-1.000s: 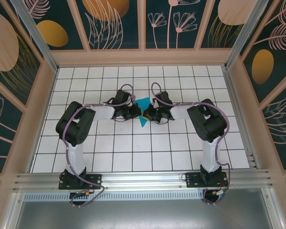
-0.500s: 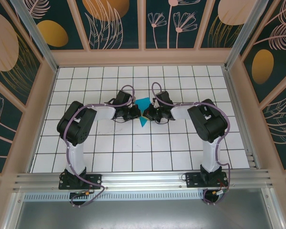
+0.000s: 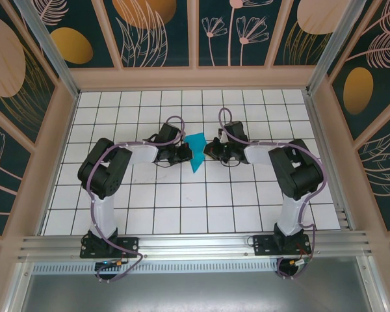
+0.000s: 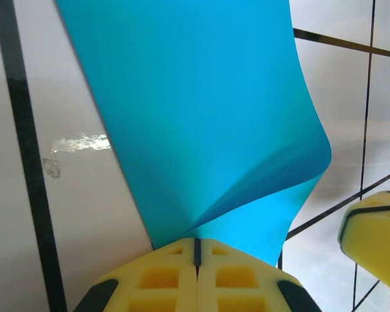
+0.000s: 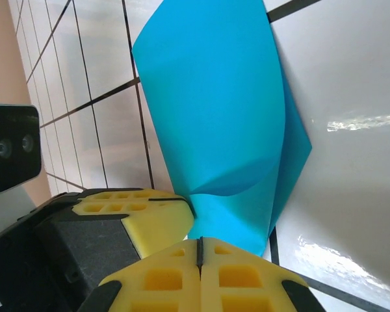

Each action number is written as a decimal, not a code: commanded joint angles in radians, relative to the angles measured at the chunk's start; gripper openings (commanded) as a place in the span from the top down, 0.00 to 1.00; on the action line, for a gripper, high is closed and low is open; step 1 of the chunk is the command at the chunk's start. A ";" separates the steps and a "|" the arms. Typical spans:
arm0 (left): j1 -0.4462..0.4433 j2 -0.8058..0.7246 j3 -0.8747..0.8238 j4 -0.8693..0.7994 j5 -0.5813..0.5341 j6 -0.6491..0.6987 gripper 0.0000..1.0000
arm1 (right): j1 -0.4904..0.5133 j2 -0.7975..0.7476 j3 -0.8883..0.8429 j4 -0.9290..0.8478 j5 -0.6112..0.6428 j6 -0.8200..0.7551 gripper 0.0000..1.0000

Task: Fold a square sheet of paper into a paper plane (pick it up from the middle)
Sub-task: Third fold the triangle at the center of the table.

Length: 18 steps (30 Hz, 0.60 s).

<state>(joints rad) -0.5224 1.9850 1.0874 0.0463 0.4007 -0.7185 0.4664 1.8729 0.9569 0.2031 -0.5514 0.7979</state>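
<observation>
The left tool is closed tight on the curled square sheet of paper. The right tool is closed and empty, just beside it. The pinched edge is hidden.

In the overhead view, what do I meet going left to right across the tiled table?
Black-and-white left arm → left gripper → curled teal-blue paper sheet → right gripper → black-and-white right arm.

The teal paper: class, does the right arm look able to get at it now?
Probably yes: the right end effector, shut, sits right beside the teal paper with nothing between; the left end effector pinches it.
</observation>
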 commanded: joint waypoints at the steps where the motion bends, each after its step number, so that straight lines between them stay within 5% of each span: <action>1: 0.004 0.025 -0.011 -0.100 -0.112 0.022 1.00 | -0.003 0.032 0.035 -0.011 -0.018 -0.046 0.97; 12: 0.004 0.000 0.009 -0.108 -0.125 0.020 1.00 | -0.017 0.043 0.069 -0.061 0.026 -0.092 0.95; 18: 0.004 0.002 0.011 -0.109 -0.126 0.020 1.00 | -0.035 0.022 0.069 -0.125 0.107 -0.133 0.84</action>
<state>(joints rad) -0.5278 1.9793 1.1000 0.0216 0.3573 -0.7185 0.4412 1.9327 1.0080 0.1265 -0.4938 0.7071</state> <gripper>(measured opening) 0.063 0.148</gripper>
